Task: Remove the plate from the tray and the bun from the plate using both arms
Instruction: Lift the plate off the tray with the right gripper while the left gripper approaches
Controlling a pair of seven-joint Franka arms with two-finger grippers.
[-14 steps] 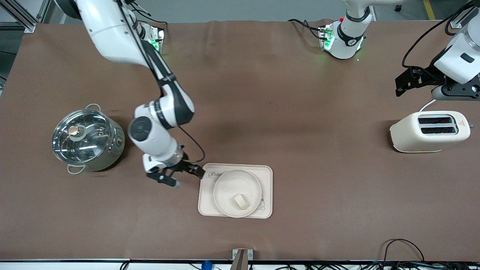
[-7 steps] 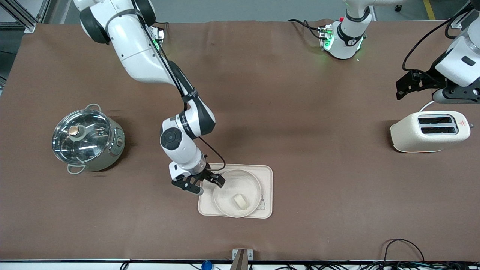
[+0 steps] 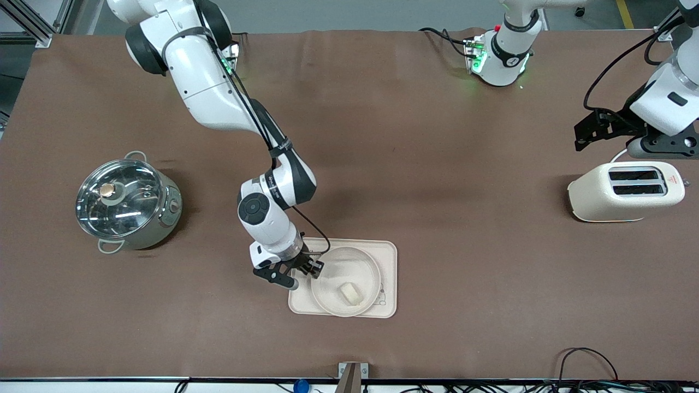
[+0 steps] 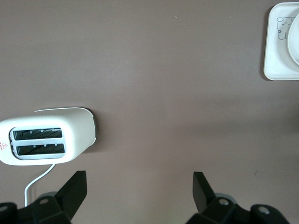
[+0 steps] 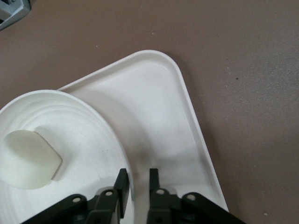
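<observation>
brown table (image 3: pixel 415 180) carried the tray (image 3: pixel 389 256) near its front edge, plate (image 3: pixel 327 284) and bun (image 3: pixel 349 293) not yet removed. right gripper (image 3: pixel 311 268) was closing on the plate's rim; left gripper (image 4: pixel 140 186) waited spread over the toaster (image 3: pixel 622 191).

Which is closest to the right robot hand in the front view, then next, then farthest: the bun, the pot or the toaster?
From the right gripper at the plate's rim:
1. Bun, on the plate beside it.
2. Pot, toward the right arm's end.
3. Toaster, at the left arm's end.

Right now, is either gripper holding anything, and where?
The right gripper is closing on the plate's rim but holds nothing yet. The left gripper, above the toaster, holds nothing.
</observation>
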